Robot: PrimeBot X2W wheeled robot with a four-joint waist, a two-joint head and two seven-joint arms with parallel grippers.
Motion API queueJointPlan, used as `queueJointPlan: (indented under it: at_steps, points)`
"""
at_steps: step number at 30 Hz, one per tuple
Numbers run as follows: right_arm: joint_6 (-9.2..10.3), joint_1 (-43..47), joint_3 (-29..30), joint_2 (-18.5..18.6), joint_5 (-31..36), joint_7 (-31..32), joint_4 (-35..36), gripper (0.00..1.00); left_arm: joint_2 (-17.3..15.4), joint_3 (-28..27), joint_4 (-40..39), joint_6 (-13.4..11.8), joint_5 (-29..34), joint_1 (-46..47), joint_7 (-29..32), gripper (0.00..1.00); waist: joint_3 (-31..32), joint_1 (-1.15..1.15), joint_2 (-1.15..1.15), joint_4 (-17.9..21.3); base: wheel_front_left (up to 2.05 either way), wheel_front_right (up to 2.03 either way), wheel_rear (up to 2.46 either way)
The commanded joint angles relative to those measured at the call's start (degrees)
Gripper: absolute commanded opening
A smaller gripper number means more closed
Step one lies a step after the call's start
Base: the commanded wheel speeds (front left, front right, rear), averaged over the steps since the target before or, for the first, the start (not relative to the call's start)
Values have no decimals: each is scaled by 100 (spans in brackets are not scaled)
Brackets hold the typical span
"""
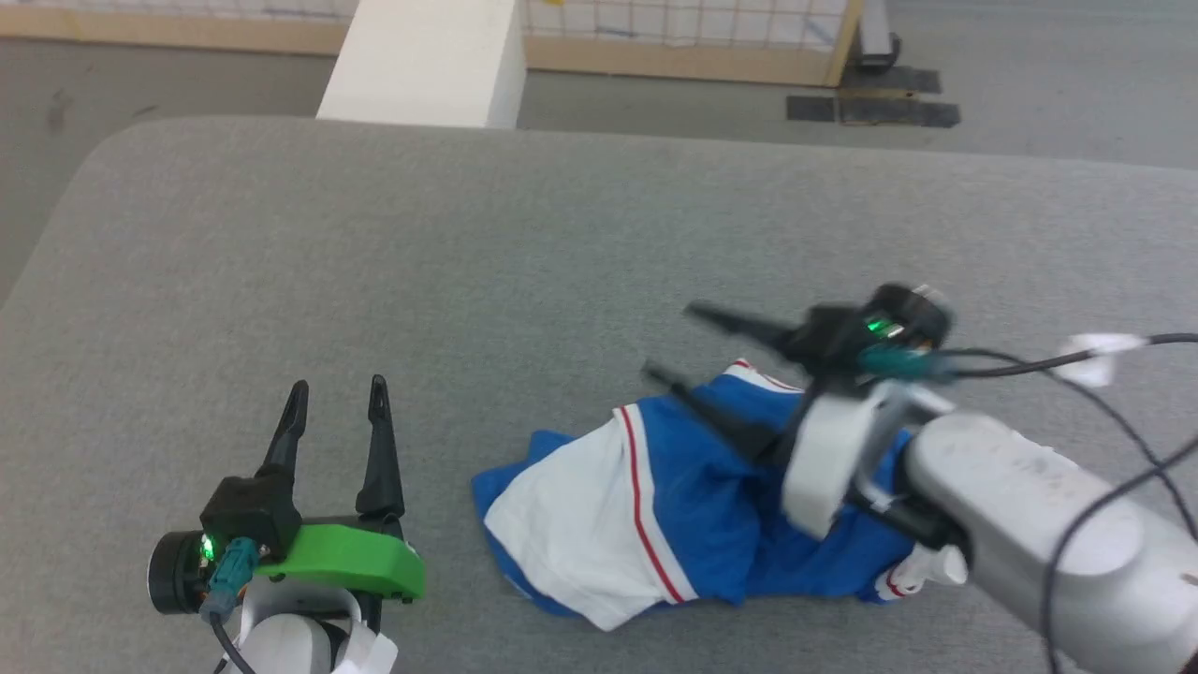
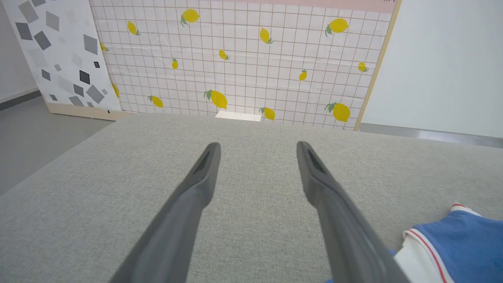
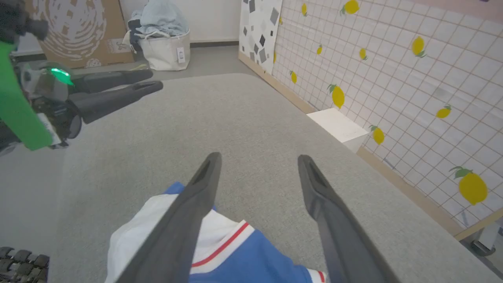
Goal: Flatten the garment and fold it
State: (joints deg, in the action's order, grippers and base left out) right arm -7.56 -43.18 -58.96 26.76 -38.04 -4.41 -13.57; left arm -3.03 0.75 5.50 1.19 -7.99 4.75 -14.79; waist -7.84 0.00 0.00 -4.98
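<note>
The garment (image 1: 655,505), a royal blue shirt with white sleeves and red trim, lies crumpled on the grey table (image 1: 468,262) near its front edge. A white sleeve faces left. My right gripper (image 1: 669,342) hovers over the garment's far side, fingers spread and pointing left, nothing between them. From the right wrist the garment (image 3: 235,259) lies under the open fingers (image 3: 196,196). My left gripper (image 1: 337,393) stands open at the lower left, a short way left of the garment, empty. The left wrist view catches a corner of the garment (image 2: 456,247) at the lower right.
A white box (image 1: 426,61) stands beyond the table's far edge, in front of a lemon-patterned tiled panel (image 2: 243,59). A laundry bag (image 3: 163,39) and a cardboard box (image 3: 74,31) sit on the floor farther off. Bare grey table spreads to the far side and left.
</note>
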Motion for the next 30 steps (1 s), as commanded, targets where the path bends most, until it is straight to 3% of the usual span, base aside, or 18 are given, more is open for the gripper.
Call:
queueJointPlan:
  at_steps: [1, 7, 12, 16, 23, 30]
  points:
    - [8, 216, 313, 52, 111, -210, -12, 100, 15, -26, -23, 50, 91, -54, -21, 100, 233, 0, 0, 278, 0, 0, 0]
    - [8, 1160, 2633, -166, 833, -948, -83, 100, 13, -111, -75, 142, 235, -104, -21, 100, 334, 0, 0, 495, 0, 0, 0]
    - [8, 2205, 4842, -943, 1917, -1052, 189, 100, -62, -161, -118, 273, 367, 35, -21, 100, 378, 0, 0, 611, 0, 0, 0]
    - [8, 2921, 5893, -1606, 2629, -1056, 677, 100, -175, -150, -126, 386, 411, 263, -21, 100, 396, 0, 0, 683, 0, 0, 0]
    - [8, 3751, 6291, -2188, 3096, -1058, 1050, 100, -595, 187, 327, 563, 488, 931, -21, 100, 408, 0, 0, 788, 0, 0, 0]
    - [8, 4159, 6151, -2342, 2980, -1058, 989, 100, -1148, 1291, 998, 625, 171, 2045, 574, 100, 415, 0, 0, 838, 0, 0, 0]
